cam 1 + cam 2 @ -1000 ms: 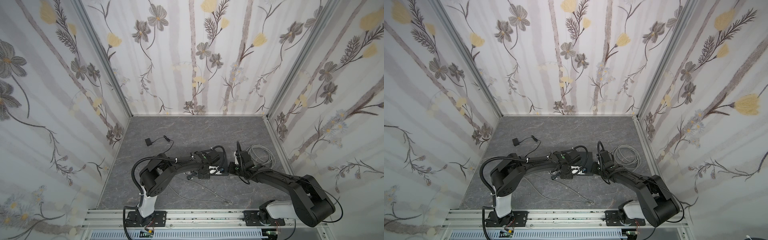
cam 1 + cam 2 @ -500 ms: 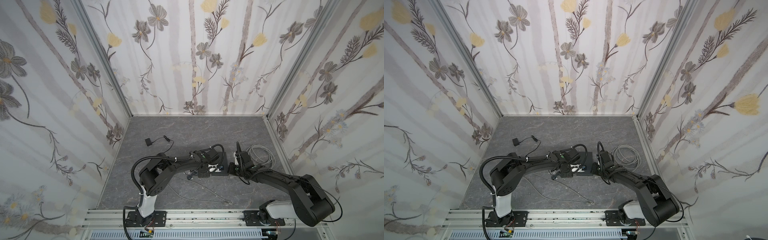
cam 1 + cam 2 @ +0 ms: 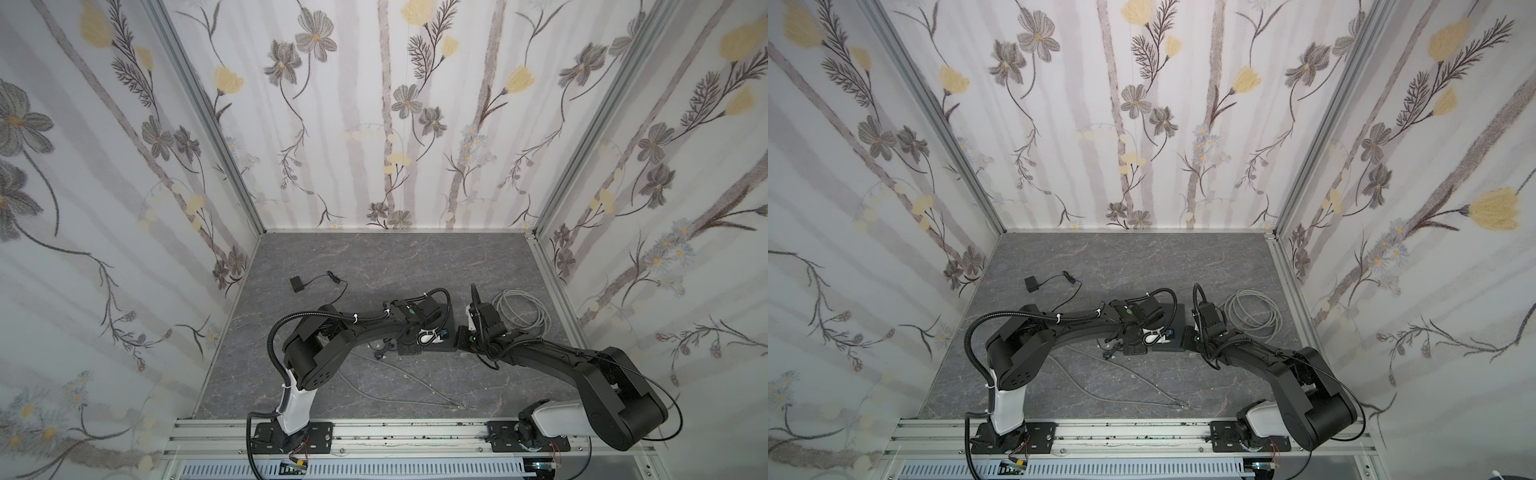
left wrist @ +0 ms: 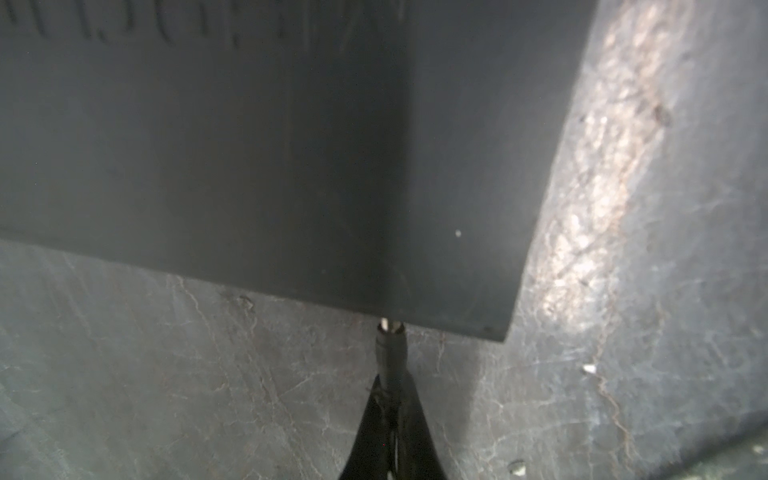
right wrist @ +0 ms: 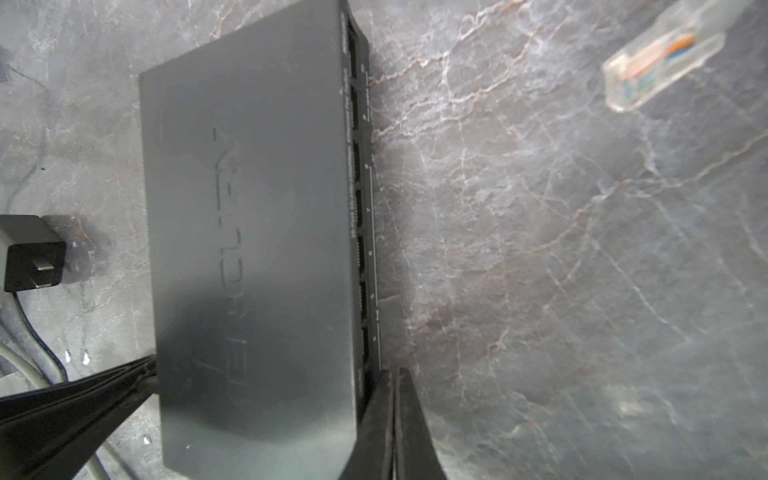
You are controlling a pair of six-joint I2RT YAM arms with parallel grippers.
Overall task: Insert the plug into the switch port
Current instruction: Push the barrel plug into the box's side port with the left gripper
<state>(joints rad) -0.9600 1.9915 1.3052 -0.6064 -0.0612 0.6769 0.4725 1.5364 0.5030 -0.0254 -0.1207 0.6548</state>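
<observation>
– Tagging this quick: your left gripper [image 4: 390, 380] is pinching the plug [image 4: 390, 347] by its black barrel, with the tip right at the edge of the switch [image 4: 270, 145], on the side opposite the ports
– So is it in?
– Partly at best, my read. A sliver of bare metal shows between barrel and switch in the left wrist view, so you look started, not seated. The socket itself is hidden under the lid, so I can't confirm the tip is inside. Left for you: push home, then let go
– And the other side?
– Your right gripper [image 5: 394, 376] has its fingers pressed together with nothing between them, at the port face of the switch by the end port. Touching or just beside, can't tell. Looks like you're bracing the box against the push. In both top views the switch lies flat on the table [image 3: 374, 257] between your two wrists, with the grey cable coil [image 3: 521, 309] near the right arm. The right wrist view shows a clear network connector [image 5: 660, 62] well apart from the ports
– Anything changed from a second ago?
– Hardly. Both arms were at the switch then too, in near-same poses. In a top view a bit more of the switch lid seems uncovered beside your left wrist now, so you've shifted slightly; too small to call more
</observation>
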